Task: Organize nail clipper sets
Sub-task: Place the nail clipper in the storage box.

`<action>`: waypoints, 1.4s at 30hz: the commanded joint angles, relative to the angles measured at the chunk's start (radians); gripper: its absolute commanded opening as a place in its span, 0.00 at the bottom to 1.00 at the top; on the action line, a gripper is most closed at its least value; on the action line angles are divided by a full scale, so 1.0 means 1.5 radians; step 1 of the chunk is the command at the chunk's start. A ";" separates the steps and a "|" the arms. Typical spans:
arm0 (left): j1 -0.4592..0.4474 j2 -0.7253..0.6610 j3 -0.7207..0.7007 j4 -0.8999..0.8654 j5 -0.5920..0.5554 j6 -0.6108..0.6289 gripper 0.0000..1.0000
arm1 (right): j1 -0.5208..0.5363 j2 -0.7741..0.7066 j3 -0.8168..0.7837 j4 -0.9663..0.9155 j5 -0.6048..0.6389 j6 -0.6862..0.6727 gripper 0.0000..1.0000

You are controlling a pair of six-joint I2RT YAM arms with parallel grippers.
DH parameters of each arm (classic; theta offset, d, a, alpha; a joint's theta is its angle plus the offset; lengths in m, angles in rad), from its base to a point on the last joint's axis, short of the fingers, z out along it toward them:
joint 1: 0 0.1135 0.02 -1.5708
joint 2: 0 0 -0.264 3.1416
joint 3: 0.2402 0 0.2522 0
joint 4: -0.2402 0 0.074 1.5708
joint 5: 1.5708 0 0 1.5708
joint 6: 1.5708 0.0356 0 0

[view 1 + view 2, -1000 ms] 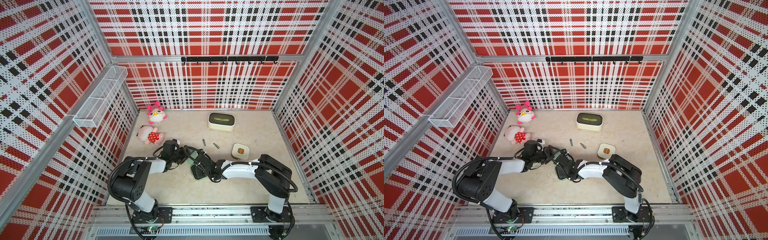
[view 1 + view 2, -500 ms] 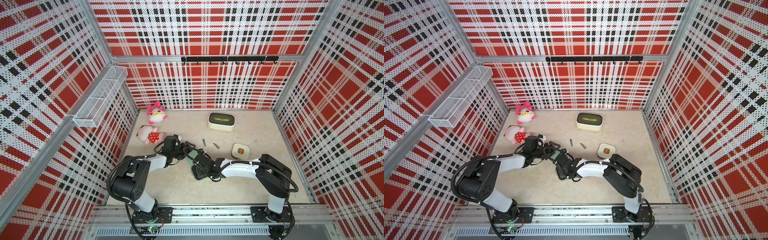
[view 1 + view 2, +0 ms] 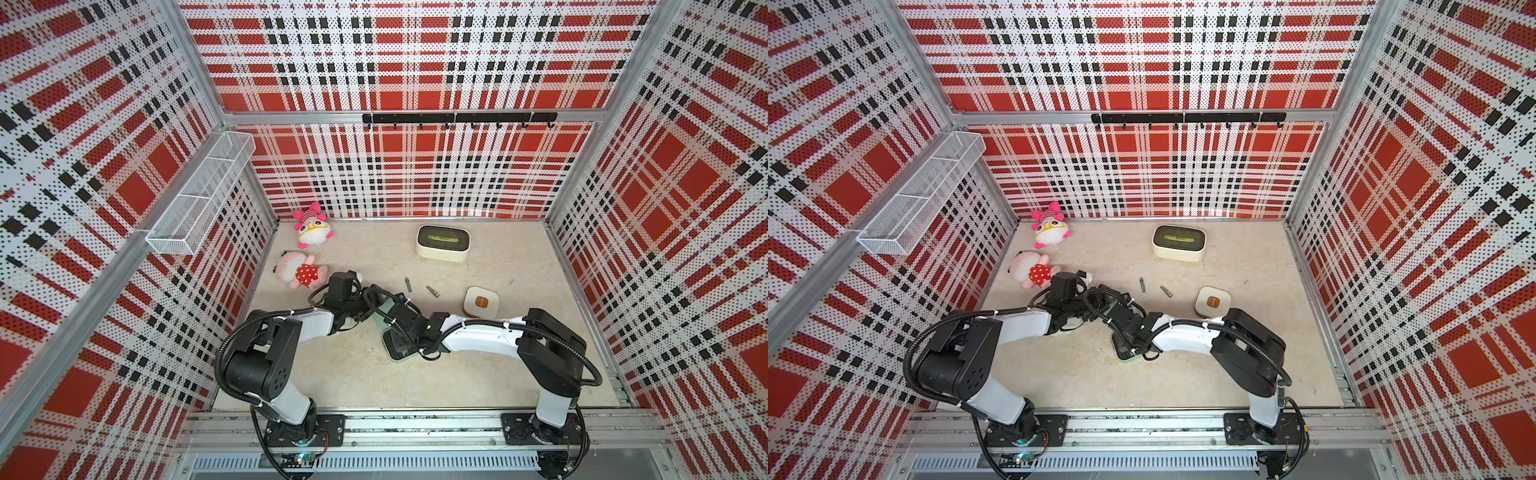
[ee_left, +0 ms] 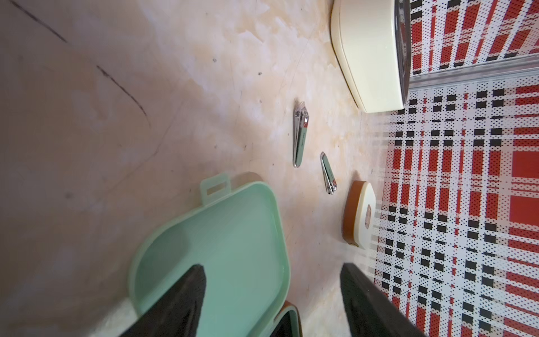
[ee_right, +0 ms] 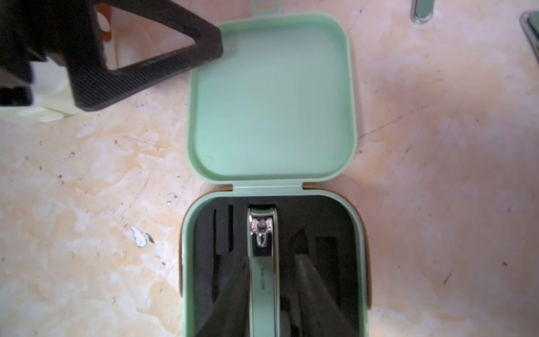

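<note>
two clippers, the longer clipper (image 4: 300, 134) and the shorter clipper (image 4: 328, 172), lie loose on the table (image 4: 145, 87), outside the open mint case (image 3: 392, 351) and near the closed cream case (image 4: 361, 216). the left gripper (image 4: 272, 280), spread wide and empty, sets one finger at a corner of the flat lid (image 5: 274, 102), likely to keep it down. the right gripper (image 5: 272, 261) straddles the large clipper (image 5: 262, 233) in the centre slot of the black insert (image 5: 210, 248); its jaws are narrow, but gripping or letting go, i cannot tell.
</note>
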 commanded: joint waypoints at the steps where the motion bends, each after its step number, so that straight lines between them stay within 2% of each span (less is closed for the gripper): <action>1: 0.011 -0.011 0.004 -0.011 -0.009 0.018 0.77 | 0.003 -0.001 0.022 -0.010 0.004 -0.004 0.24; 6: 0.015 -0.025 -0.009 -0.017 -0.007 0.024 0.77 | 0.003 0.010 0.023 0.001 -0.007 -0.003 0.23; 7: 0.033 -0.027 -0.011 -0.018 -0.007 0.026 0.77 | 0.003 0.013 0.023 0.003 -0.009 -0.003 0.22; 10: 0.040 -0.031 -0.014 -0.022 -0.007 0.028 0.77 | 0.003 0.022 0.019 0.009 -0.015 0.000 0.21; 18: 0.040 -0.039 -0.019 -0.023 -0.007 0.028 0.77 | 0.003 0.051 -0.017 0.038 -0.026 0.018 0.17; 28: 0.040 -0.045 -0.020 -0.026 -0.006 0.027 0.77 | 0.002 0.036 -0.024 0.040 -0.026 0.021 0.16; 36: 0.045 -0.105 -0.029 -0.073 -0.029 0.043 0.78 | -0.014 -0.022 0.032 -0.011 0.014 -0.008 0.29; 42: 0.048 -0.229 -0.061 -0.163 -0.085 0.076 0.79 | -0.093 -0.082 0.009 -0.046 0.048 -0.032 0.44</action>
